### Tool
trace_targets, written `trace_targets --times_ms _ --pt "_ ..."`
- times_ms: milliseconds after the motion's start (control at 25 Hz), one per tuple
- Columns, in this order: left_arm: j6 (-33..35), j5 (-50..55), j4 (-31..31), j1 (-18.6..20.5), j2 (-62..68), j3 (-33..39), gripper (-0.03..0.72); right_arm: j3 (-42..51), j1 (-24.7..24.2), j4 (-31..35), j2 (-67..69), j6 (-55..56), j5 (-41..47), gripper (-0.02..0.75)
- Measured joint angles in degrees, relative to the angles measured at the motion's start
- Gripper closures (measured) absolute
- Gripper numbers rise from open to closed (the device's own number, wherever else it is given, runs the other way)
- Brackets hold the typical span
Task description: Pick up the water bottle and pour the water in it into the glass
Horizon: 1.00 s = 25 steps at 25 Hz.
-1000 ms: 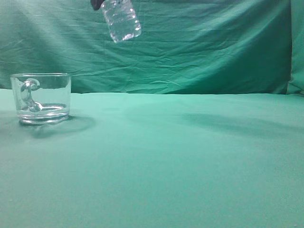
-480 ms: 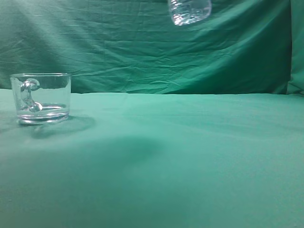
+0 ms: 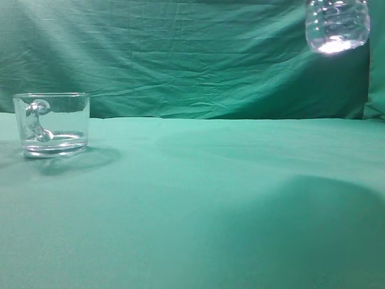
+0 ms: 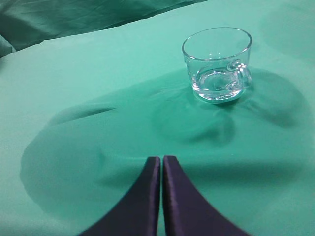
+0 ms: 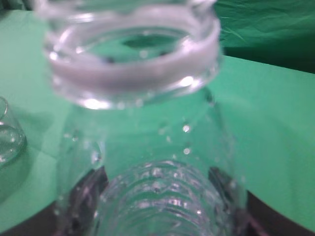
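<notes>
Right gripper (image 5: pixel 157 196): I see its dark fingers (image 5: pixel 86 189) clamped on both sides of the tall clear ribbed plastic water bottle (image 5: pixel 147 147), open pale threaded rim nearest my wrist camera.
Bottle: its base hangs high at far right in the exterior view (image 3: pixel 337 27), well above the green tablecloth (image 3: pixel 210 211).
Left gripper (image 4: pixel 161 164): my dark jaws are pressed together, empty.
Short clear glass mug (image 3: pixel 52 124): upright at far left, a little clear water (image 4: pixel 216 83) pooled inside.
</notes>
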Motion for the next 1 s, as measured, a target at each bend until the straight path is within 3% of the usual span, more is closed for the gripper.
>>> trace_targets --times_ms 160,280,560,800,1000 --pt "0.0 0.0 0.0 0.0 0.0 0.0 0.688 4.4 -6.0 -0.4 -0.1 -10.0 -7.8 0.305" --pt "0.0 0.0 0.0 0.0 0.0 0.0 0.688 6.7 -7.7 1.2 0.1 -16.3 -9.8 0.305" --pt "0.0 0.0 0.0 0.0 0.0 0.0 0.688 7.4 -7.9 12.5 10.3 -27.4 -20.1 0.305" --pt "0.0 0.0 0.0 0.0 0.0 0.0 0.688 7.4 -7.9 16.7 19.5 -42.7 -31.5 0.305" --pt "0.0 0.0 0.0 0.0 0.0 0.0 0.688 7.4 -7.9 22.9 24.9 -46.5 -36.7 0.305"
